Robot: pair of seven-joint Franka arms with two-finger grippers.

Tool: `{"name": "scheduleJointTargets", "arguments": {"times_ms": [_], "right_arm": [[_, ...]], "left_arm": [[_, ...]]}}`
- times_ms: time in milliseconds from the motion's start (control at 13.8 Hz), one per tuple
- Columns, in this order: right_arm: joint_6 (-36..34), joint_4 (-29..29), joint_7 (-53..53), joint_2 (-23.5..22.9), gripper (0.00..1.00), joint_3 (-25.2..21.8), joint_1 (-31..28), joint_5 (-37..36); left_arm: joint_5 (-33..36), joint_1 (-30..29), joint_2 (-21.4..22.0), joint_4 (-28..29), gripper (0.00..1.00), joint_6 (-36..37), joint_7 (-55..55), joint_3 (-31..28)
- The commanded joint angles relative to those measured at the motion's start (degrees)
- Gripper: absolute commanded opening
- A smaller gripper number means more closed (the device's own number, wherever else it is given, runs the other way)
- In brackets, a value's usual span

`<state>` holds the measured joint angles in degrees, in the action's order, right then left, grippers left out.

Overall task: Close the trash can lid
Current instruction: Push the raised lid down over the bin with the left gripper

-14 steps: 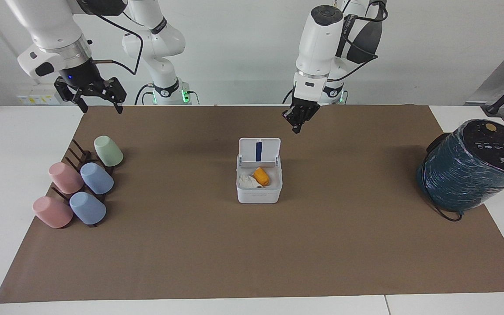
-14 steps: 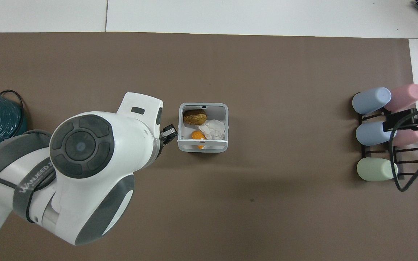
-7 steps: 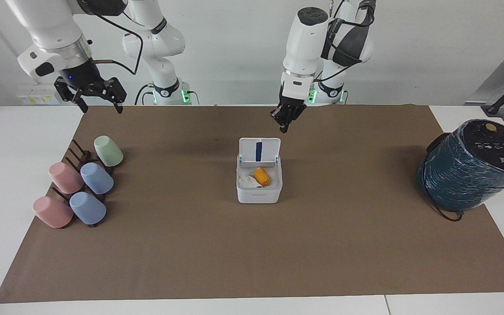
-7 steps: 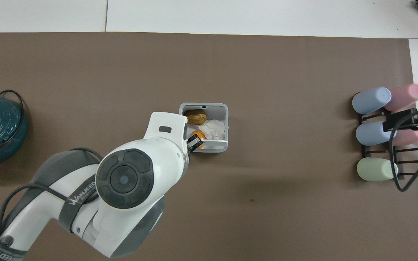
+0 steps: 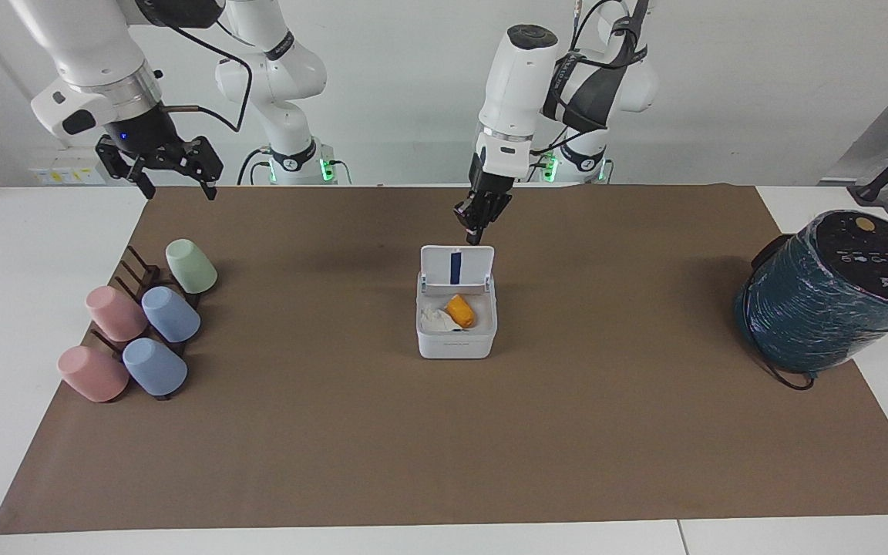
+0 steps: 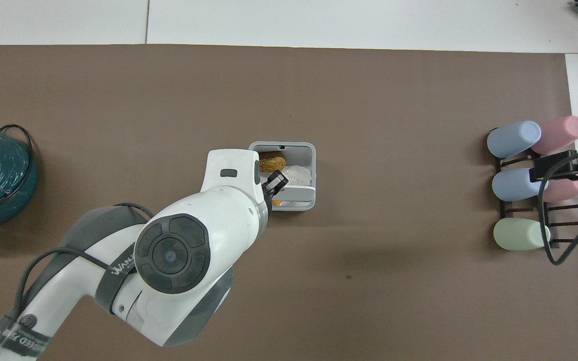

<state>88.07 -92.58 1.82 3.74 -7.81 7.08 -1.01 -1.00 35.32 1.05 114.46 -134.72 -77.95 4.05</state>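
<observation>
The small white trash can (image 5: 455, 337) stands mid-table on the brown mat and also shows in the overhead view (image 6: 312, 165). Its lid (image 5: 457, 267) stands upright at the edge nearer the robots, blue strip showing; in the overhead view the lid (image 6: 299, 192) is a thin white band. Inside are an orange piece (image 5: 459, 310), crumpled white paper and a brown lump (image 6: 272, 162). My left gripper (image 5: 478, 227) is shut and hangs at the lid's top edge, touching it; it also shows in the overhead view (image 6: 275, 181). My right gripper (image 5: 174, 183) is open and waits above the cup rack.
A large dark teal wrapped cylinder (image 5: 829, 293) stands at the left arm's end of the table. A dark rack with several pastel cups (image 5: 139, 327) lies at the right arm's end, under the right gripper in the overhead view (image 6: 562, 169).
My left gripper has moved sideways toward the right arm's end and a little lower, from beside the trash can to the lid's top edge. The right arm has not moved.
</observation>
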Motion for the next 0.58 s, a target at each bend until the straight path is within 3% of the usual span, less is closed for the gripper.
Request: {"name": "scheduleJointTargets", "arguments": {"times_ms": [0, 507], "right_arm": [[-0.2, -1.4, 0.4, 1.4, 1.0, 0.5, -0.6, 0.9], [-0.2, -1.4, 0.4, 1.4, 1.0, 0.5, -0.6, 0.9]], "left_arm": [[-0.5, 0.2, -2.1, 0.9, 0.0, -6.9, -1.8, -0.7], [-0.5, -2.4, -6.0, 0.6, 0.0, -15.7, -1.7, -0.7]]}}
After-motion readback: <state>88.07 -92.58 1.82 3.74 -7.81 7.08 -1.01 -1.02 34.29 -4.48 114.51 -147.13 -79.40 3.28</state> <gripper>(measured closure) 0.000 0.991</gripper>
